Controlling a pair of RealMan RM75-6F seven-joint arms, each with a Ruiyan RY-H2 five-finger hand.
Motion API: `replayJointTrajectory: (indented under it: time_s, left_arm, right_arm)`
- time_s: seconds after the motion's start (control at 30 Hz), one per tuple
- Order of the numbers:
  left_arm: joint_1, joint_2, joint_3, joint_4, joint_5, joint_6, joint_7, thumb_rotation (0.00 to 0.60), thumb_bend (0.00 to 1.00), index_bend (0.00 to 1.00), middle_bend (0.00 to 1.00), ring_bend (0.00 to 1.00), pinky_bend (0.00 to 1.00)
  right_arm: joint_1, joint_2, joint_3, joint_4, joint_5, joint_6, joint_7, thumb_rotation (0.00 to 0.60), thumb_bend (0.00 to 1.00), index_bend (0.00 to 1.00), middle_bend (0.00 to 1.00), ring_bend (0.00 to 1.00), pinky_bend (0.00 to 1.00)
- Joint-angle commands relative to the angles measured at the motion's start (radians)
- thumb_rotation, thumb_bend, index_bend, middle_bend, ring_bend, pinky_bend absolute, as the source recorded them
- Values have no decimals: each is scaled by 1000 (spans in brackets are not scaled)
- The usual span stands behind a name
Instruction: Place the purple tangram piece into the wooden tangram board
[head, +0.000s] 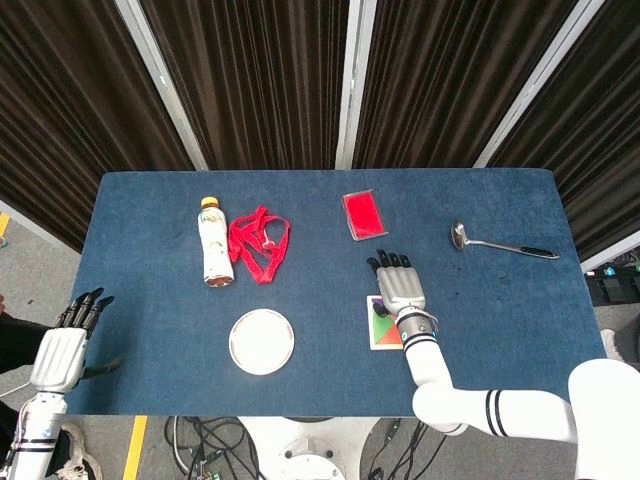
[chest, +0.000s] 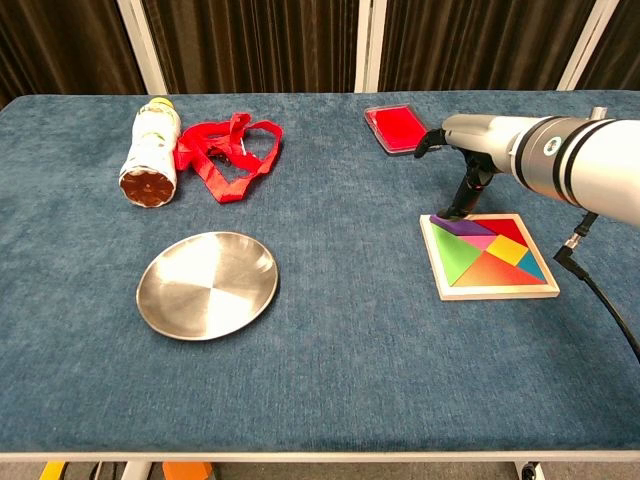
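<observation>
Looking at the wooden tangram board (chest: 490, 258): purple tangram piece (chest: 457, 227) lies in its far-left corner, long axis along the far edge. Your right robot hand (chest: 465, 160) hangs just above that corner, one fingertip touching, holding nothing. Left robot hand (head: 62, 350), fingers straight and empty, sits well apart.

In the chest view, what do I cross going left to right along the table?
Bottle → red strap → steel plate → red case → wooden tangram board, with the right hand above its purple tangram piece.
</observation>
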Motion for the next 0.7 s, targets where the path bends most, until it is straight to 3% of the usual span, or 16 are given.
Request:
replayJointTrajectory:
  time_s: [0.03,0.7]
  left_arm:
    - [0,0,0,1,-1,0,-1,600,100,135,35,0,160]
    - [1,-4,4,8,-1,-4,-3,600,99,135,35,0,161]
  right_arm:
    - [5,-9,-2,14,8,-5,-4,600,208,108,0,0,0]
    - [-2,-16,-14,60,7,-23,2,600,216,96,0,0,0]
